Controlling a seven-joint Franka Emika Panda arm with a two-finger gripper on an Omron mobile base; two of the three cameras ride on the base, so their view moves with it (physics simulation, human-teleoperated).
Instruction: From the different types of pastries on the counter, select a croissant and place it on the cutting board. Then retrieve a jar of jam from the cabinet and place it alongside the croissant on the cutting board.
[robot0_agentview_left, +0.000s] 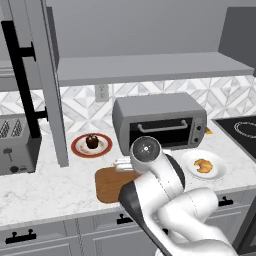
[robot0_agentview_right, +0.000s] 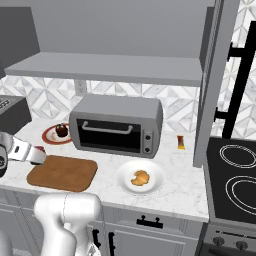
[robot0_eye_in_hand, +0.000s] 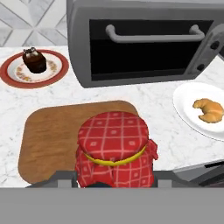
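Note:
My gripper (robot0_eye_in_hand: 116, 181) is shut on the jar of jam (robot0_eye_in_hand: 116, 148), a squat jar with a red checked cloth lid, just above the near part of the wooden cutting board (robot0_eye_in_hand: 48, 135). In the right base view the gripper (robot0_agentview_right: 36, 153) hangs over the board's (robot0_agentview_right: 62, 172) left end. The croissant (robot0_eye_in_hand: 209, 109) lies on a white plate (robot0_eye_in_hand: 188, 94) to the board's right, also visible from the bases (robot0_agentview_left: 203, 165) (robot0_agentview_right: 141, 177). A dark cupcake (robot0_agentview_left: 92, 141) sits on a red-rimmed plate behind the board (robot0_agentview_left: 107, 185). The cabinet door (robot0_agentview_left: 47, 75) stands open beside its bare shelf (robot0_agentview_left: 150, 67).
A grey toaster oven (robot0_agentview_left: 160, 120) stands right behind the board on the marble counter (robot0_agentview_left: 45, 190). A toaster (robot0_agentview_left: 15, 142) is at the far left and a black hob (robot0_agentview_right: 235, 175) at the far right. A small orange packet (robot0_agentview_right: 181, 142) lies beside the oven.

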